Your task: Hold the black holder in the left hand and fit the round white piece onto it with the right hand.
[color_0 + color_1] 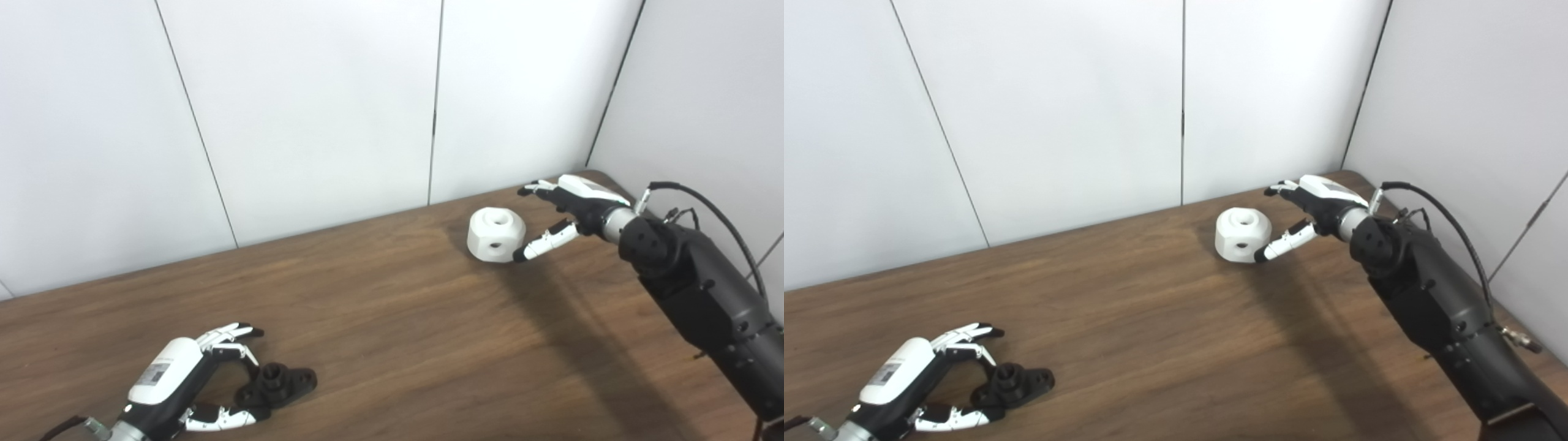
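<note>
The black holder (280, 384) lies on the wooden table (392, 331) at the front left, with a round boss on top. My left hand (184, 386) is open around its left side, fingers above it and thumb below it, touching or nearly touching. The round white piece (496, 234) sits on the table at the far right, with a hole on top and one in its side. My right hand (566, 214) is open just to its right, thumb tip at its lower right edge, fingers spread above and behind it. Neither thing is lifted.
White wall panels (306, 110) stand along the table's back edge, and a side wall (704, 110) closes in the right corner behind my right arm. A black cable (710, 205) loops above my right forearm.
</note>
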